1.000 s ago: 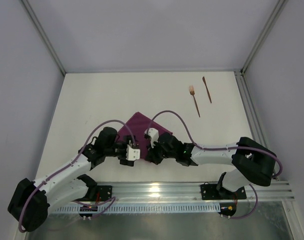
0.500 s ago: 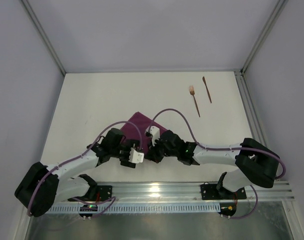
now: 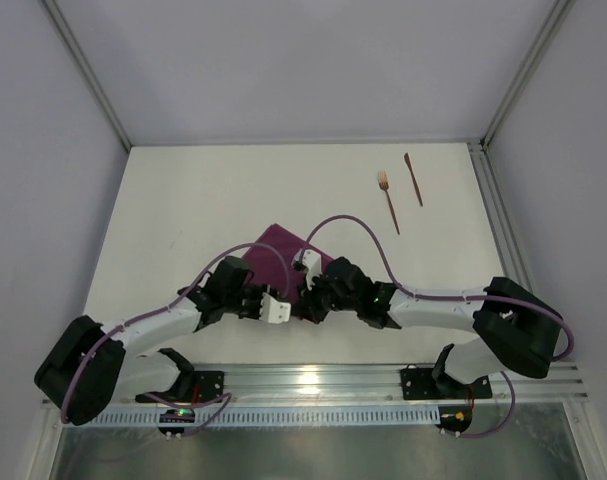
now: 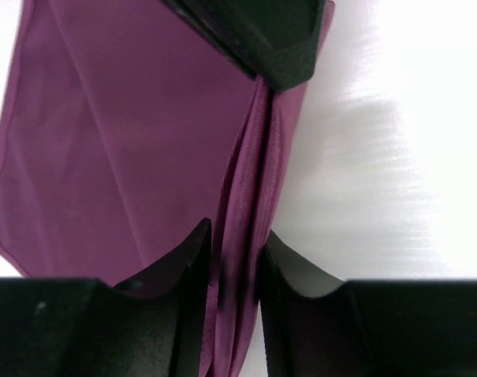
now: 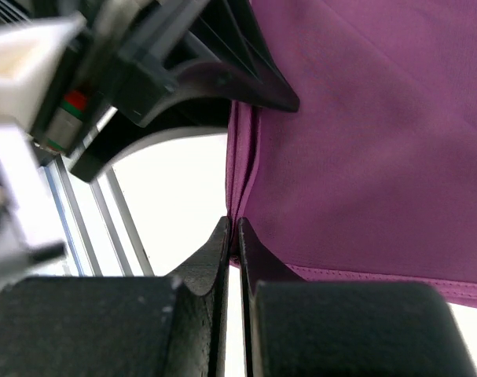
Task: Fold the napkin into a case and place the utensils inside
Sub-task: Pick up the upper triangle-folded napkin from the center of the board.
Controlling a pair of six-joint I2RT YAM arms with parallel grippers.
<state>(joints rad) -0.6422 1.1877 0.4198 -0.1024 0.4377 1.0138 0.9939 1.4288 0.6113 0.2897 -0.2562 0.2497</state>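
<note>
Plain magenta napkin [image 4: 104, 141], white table [image 3: 203, 200]

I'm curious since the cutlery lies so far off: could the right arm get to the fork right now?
Probably not yet. The right tool is pinched shut on the napkin edge, so it would have to let go first. Otherwise only bare table lies between it and the fork.

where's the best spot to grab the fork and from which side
Likely best: take the fork at mid-handle, coming straight down from above with the jaws across its narrow width. It lies flat on the table, tines at the far end, and the knife sits apart on its right, leaving room for a finger.
</note>
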